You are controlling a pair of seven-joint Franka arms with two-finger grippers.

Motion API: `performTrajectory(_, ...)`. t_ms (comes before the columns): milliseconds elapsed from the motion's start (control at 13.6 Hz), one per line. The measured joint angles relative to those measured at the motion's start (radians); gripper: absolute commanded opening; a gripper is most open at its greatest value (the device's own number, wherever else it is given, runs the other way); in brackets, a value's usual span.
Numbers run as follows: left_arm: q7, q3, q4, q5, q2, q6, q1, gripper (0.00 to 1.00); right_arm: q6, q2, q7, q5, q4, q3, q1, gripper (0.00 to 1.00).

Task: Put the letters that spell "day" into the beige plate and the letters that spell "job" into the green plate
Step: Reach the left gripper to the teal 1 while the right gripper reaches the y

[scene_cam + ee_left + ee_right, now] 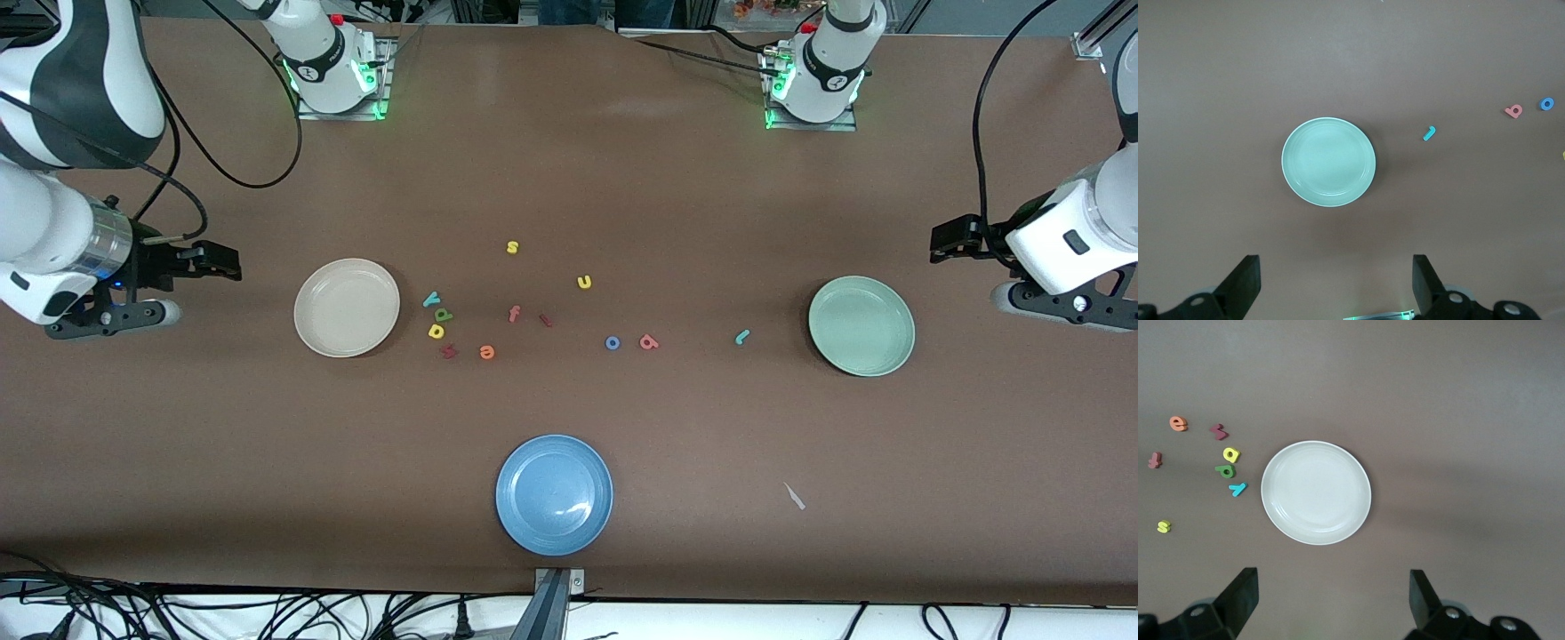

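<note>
The beige plate [347,307] [1316,492] lies empty toward the right arm's end of the table. Beside it cluster the teal "y" [431,299] [1238,489], green "d" [443,315] [1225,471] and yellow "a" [436,331] [1232,455]. The green plate [861,325] [1328,161] lies empty toward the left arm's end, with the teal "j" [741,336] [1429,133] beside it. The salmon "b" [649,341] [1513,111] and blue "o" [613,342] [1547,103] lie nearer mid-table. My right gripper [222,262] [1331,597] hangs open over bare table beside the beige plate. My left gripper [956,240] [1336,280] hangs open beside the green plate.
A blue plate [554,494] sits near the front edge. Spare letters lie mid-table: yellow "s" [512,247], yellow "u" [584,282], pink "f" [514,313], orange "e" [486,352] and two dark red pieces [449,350]. A white scrap [794,496] lies near the front.
</note>
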Motion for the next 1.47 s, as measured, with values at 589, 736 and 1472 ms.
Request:
performTrajectory(589,-0.002,0.014,-0.005,0.0,0.014,0.001,0.006,1.0,0.078,0.056,0.103,0.004,-0.001,0.003,0.105,1.0)
performTrajectory(736,-0.002,0.013,-0.006,0.0,0.023,0.002,0.003,1.0,0.095,0.073,0.139,0.005,-0.004,0.012,0.129,1.0)
performTrajectory(1472,-0.22,0.005,-0.247,-0.113,0.139,0.381,-0.105,1.0,0.481,0.123,0.302,0.038,-0.242,0.134,0.135,1.0)
